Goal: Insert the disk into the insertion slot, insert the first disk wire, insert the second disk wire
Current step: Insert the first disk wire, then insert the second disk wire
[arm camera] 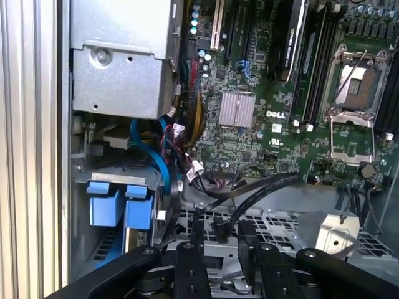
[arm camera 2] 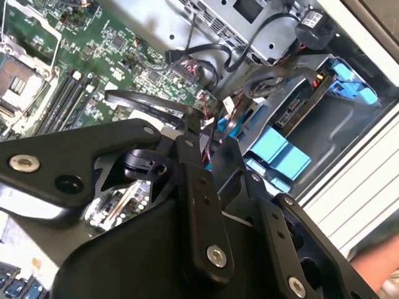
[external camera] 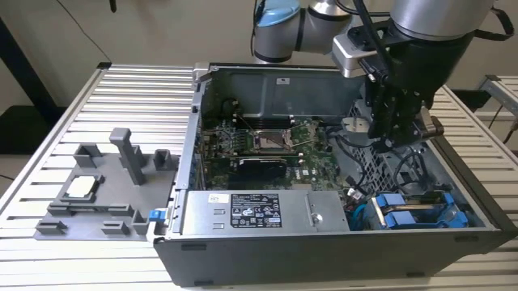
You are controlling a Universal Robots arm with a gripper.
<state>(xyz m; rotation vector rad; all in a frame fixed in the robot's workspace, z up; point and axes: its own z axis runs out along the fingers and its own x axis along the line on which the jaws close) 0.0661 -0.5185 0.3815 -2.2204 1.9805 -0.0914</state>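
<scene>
hanging over the open computer case (external camera: 340,242), the end effector (external camera: 396,136) sits at about two o'clock in the exterior view, above the perforated cage (external camera: 380,163) and beside the green motherboard (external camera: 259,151). in the first wrist view its black fingers (arm camera: 193,249) are part open at the end of a black cable (arm camera: 262,190) that loops up off the cage toward the motherboard's edge. the disk (external camera: 421,212) already lies in the insertion slot (external camera: 465,209) at about five o'clock in the exterior view, its blue carrier tabs facing outward, just beside the grey power-supply box (external camera: 259,212). in the second wrist view the disk shows as blue tabs beyond the fingers, apart from them. a grey fixture tray (external camera: 97,194) rests on the ribbed surface (external camera: 48,254) at about nine o'clock, beside the case.
</scene>
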